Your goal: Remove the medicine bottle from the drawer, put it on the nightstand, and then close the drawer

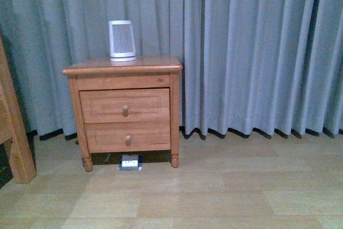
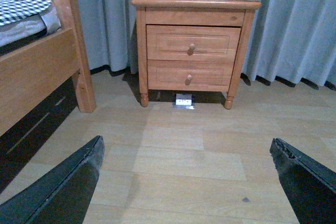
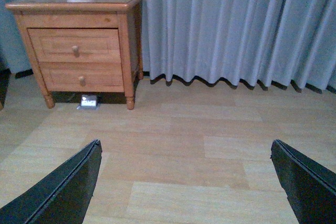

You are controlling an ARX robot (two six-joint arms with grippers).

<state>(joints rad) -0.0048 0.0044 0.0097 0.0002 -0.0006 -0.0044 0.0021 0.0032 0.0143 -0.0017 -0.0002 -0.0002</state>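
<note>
Opening stage here: the nightstand point(image 1: 174, 105) stands against the curtain point(image 1: 257, 52), and its upper drawer point(image 1: 102, 105) is fully shut, flush with the frame, its knob point(image 1: 125, 110) facing us. No bottle to be seen anywhere; by my reckoning it lies hidden inside that shut drawer. On the tabletop point(image 1: 155, 61) there's only the white ribbed device point(image 1: 122, 40). The left hand point(image 2: 186, 182) is spread wide and holds nothing, well back from the nightstand over the floor point(image 1: 241, 186). The right hand point(image 3: 184, 182) is likewise wide and empty, and sits off to the cabinet's side. Neither arm shows in the front view. So I'd call this step one, the approach, with nothing done yet. The next move calls for one hand to travel in, line up on the upper knob rather than the lower drawer point(image 1: 107, 137), pinch it and pull straight out. The left hand looks better lined up for it.
</note>
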